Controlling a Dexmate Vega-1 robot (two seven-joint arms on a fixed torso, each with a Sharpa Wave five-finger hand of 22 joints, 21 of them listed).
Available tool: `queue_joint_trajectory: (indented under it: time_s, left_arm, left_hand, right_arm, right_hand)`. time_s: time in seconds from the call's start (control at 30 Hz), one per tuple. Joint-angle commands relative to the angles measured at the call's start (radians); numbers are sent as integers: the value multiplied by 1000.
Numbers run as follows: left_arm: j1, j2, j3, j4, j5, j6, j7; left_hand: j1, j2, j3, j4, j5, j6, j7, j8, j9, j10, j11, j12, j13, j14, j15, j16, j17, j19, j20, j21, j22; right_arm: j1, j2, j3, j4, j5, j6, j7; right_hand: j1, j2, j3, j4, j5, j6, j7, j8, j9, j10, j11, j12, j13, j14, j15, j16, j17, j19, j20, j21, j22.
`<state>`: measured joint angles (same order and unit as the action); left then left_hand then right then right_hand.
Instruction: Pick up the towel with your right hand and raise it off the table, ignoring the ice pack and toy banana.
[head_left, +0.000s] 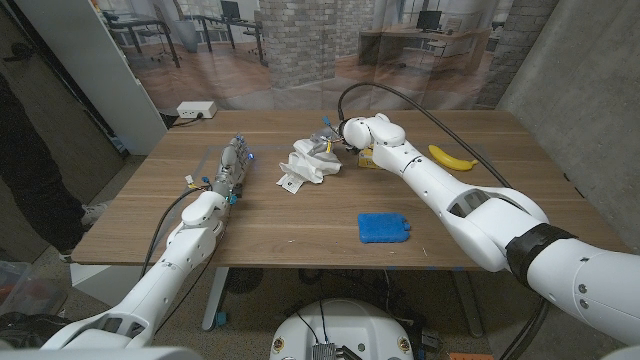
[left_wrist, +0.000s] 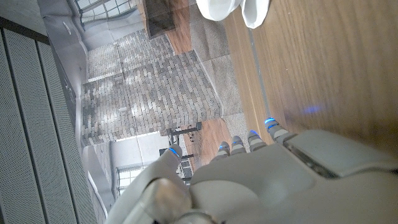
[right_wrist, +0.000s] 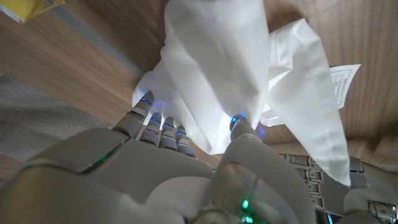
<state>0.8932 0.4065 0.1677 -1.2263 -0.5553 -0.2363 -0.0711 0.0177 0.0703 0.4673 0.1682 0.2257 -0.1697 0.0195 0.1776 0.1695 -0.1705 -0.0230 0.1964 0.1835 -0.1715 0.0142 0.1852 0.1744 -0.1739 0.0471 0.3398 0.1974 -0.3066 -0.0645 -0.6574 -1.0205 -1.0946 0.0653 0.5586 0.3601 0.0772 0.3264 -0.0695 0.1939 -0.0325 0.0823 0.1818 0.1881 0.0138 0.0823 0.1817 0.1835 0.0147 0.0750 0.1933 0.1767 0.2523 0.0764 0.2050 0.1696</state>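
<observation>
Towel (head_left: 308, 166) lies between left hand (head_left: 232, 166) and toy banana (head_left: 451, 158).

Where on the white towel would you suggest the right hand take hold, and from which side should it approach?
Grip the bunched, raised fold at the far end of the towel, where the right hand already is. In the right wrist view, the fingers are at the cloth there. Come from above and the far side: the crumpled ridge stands up, giving fingers something to close around, while the flatter near edge lies against the table.

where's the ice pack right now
In the head view the blue ice pack lies near the table's front edge on the robot's right, beside the right forearm, well in front of the white towel.
</observation>
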Motion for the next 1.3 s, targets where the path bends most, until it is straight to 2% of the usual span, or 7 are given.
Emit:
queue_joint_trajectory:
  time_s: [0.03, 0.27, 0.47, 0.67, 0.9, 1.0, 1.3]
  left_arm:
    - [-1, -5, 0, 1, 3, 4, 1]
    - [3, -2, -3, -5, 4, 4, 5]
    - [3, -3, -4, -2, 2, 3, 5]
    - [1, -5, -6, 5, 1, -1, 2]
    - [-3, -8, -7, 11, 1, -4, 0]
    - [-4, -7, -7, 14, 2, -3, -2]
    - [-7, -9, -7, 15, 2, -3, -5]
  left_hand:
    - [2, 68, -5, 0, 4, -97, 3, 4, 4, -91, 3, 3, 6, -147, 2, 1, 3, -31, 5, -5, 5]
    - [2, 67, -5, 0, 4, -97, 2, 4, 4, -91, 4, 3, 6, -148, 3, 1, 3, -32, 6, -6, 5]
    - [2, 67, -6, 0, 4, -95, 0, 4, 4, -91, 3, 4, 6, -148, 2, 1, 3, -31, 6, -6, 5]
    - [2, 66, -7, 0, 4, -95, -1, 5, 4, -91, 3, 4, 6, -148, 2, 1, 3, -31, 6, -6, 5]
    - [2, 65, -8, 0, 4, -94, -2, 5, 4, -91, 3, 4, 6, -148, 2, 1, 3, -31, 6, -6, 5]
    - [1, 64, -8, 0, 4, -93, -2, 5, 4, -91, 3, 4, 6, -148, 2, 1, 3, -31, 7, -7, 5]
    - [1, 64, -9, 0, 4, -93, -2, 5, 4, -92, 3, 4, 6, -148, 1, 1, 3, -31, 6, -7, 5]
  right_arm:
    - [-22, -7, -41, -18, -65, -26, -8]
    - [-40, -9, -64, -31, -122, -41, -61]
    - [-66, -24, -63, -44, -148, -18, -183]
    - [-82, -31, -47, -35, -139, 23, -297]
    - [-78, -40, -21, 13, -89, 120, -431]
    - [-69, -48, -15, 36, -67, 170, -468]
    - [-85, -79, 11, 3, -35, 235, -531]
  right_hand:
    - [22, -17, 3, -20, 16, -7, 6, 5, 2, -9, 2, 7, 5, 18, 0, 8, 0, 25, -4, 8, 3]
    - [152, -70, 4, -97, 68, 5, 1, 13, 2, 27, -11, 27, 4, 121, -33, 20, 1, 129, -16, 25, 5]
    - [413, -55, -3, -96, 144, 173, -28, 40, 4, 262, -68, 98, 18, 511, -211, 137, 55, 464, -99, 140, 26]
    - [656, -19, -54, -106, 165, 379, -56, 60, 16, 493, -91, 242, 75, 792, -292, 382, 278, 610, -153, 311, 118]
    - [1061, 45, -78, -92, 87, 869, -87, 206, 109, 770, -94, 532, 251, 1022, -304, 594, 646, 654, -259, 633, 264]
    - [1081, 58, -85, -86, 57, 971, -70, 248, 130, 798, -77, 577, 288, 1041, -302, 583, 683, 641, -274, 693, 283]
    - [1086, 55, -91, -82, 44, 997, -67, 257, 137, 818, -63, 586, 284, 1043, -299, 566, 698, 619, -284, 722, 293]
